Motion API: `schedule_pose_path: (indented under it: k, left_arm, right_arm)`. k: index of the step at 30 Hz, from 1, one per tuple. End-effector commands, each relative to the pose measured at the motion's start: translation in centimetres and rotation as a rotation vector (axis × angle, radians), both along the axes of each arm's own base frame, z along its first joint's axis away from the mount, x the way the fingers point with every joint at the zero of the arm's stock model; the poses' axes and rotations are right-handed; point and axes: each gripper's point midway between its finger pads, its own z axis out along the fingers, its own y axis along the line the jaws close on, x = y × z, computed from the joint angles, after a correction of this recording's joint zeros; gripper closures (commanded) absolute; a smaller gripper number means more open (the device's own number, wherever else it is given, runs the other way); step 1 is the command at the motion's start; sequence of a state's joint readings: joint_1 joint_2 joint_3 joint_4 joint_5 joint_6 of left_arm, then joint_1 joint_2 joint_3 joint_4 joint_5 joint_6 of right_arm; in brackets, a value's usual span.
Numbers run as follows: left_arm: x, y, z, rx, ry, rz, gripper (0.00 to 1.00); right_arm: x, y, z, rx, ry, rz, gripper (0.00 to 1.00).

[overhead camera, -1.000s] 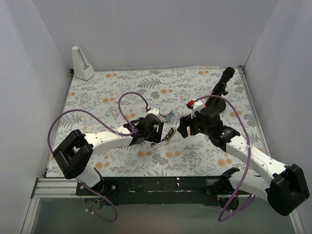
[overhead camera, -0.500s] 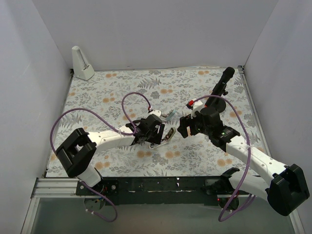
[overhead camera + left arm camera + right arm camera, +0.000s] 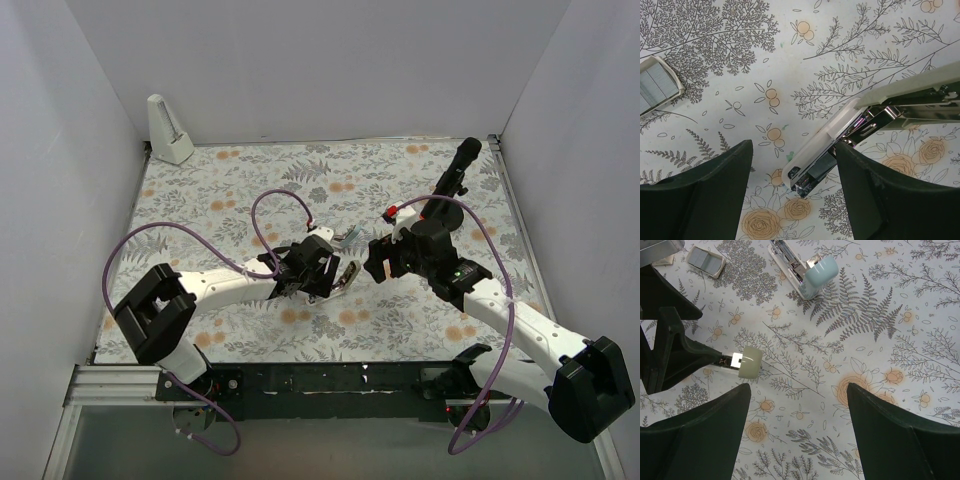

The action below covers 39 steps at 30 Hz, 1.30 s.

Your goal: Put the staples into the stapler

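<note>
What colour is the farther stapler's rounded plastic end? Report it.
The stapler is light blue at that end, clearest in the right wrist view.

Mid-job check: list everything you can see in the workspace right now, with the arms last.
Blue stapler: one, light blue with silver metal, mid-table beyond the grippers.
Staple box: one, beige-white with grey staples inside, near the blue stapler but apart from it.
Olive stapler: one, opened, olive-beige with metal inside, nearer the arms than the blue stapler.
White wedge: one, white, far left corner.
Cloth: one, grey and orange floral, covering the table.
Left gripper: one, black fingers, open, straddling the olive stapler.
Right gripper: one, black fingers, open, over bare cloth.
</note>
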State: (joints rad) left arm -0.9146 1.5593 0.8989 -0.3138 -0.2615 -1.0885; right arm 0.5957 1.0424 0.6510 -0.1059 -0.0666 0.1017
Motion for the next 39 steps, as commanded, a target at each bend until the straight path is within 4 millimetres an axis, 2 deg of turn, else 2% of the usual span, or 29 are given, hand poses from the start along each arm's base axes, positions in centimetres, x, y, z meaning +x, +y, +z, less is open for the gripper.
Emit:
schedule_pose_path:
  k: [1,23,26,31,32,33,34,36,37,38,39]
  left_arm:
    - [0.1,-0.8,2.3,-0.038,-0.044,-0.044,0.33]
    - [0.0,0.2,1.6,0.03,-0.026,-0.042,0.34]
    - [0.0,0.3,2.1,0.018,-0.036,-0.027,0.34]
    - [0.6,0.5,4.8,-0.071,-0.105,0.047,0.33]
    - [0.5,1.0,4.8,-0.076,-0.114,0.067,0.33]
    - [0.6,0.9,5.2,-0.119,-0.12,0.1,0.33]
    - [0.5,1.0,6.6,-0.171,-0.143,0.117,0.33]
    - [0.1,1.4,6.5,-0.248,-0.134,0.177,0.33]
    - [-0.2,1.5,7.5,-0.306,-0.14,0.198,0.33]
    - [-0.3,1.8,7.5,-0.339,-0.136,0.217,0.33]
    - [-0.8,1.9,6.9,-0.39,-0.11,0.26,0.33]
  right_arm:
    - [0.9,0.4,1.9,0.022,-0.049,-0.003,0.14]
    - [0.9,0.3,2.0,0.021,-0.052,-0.005,0.14]
    - [0.9,0.3,2.0,0.021,-0.052,-0.005,0.14]
    - [0.9,0.6,2.3,0.031,-0.051,0.008,0.14]
    - [0.7,0.8,2.3,0.035,-0.046,0.017,0.14]
    - [0.7,0.9,2.4,0.038,-0.044,0.021,0.15]
    - [0.7,1.0,2.6,0.042,-0.046,0.027,0.15]
    - [0.5,1.4,2.6,0.048,-0.036,0.049,0.15]
    - [0.3,1.8,2.8,0.061,-0.029,0.073,0.16]
    - [0.3,2.1,2.8,0.066,-0.024,0.085,0.16]
    - [0.1,2.4,2.8,0.072,-0.014,0.102,0.16]
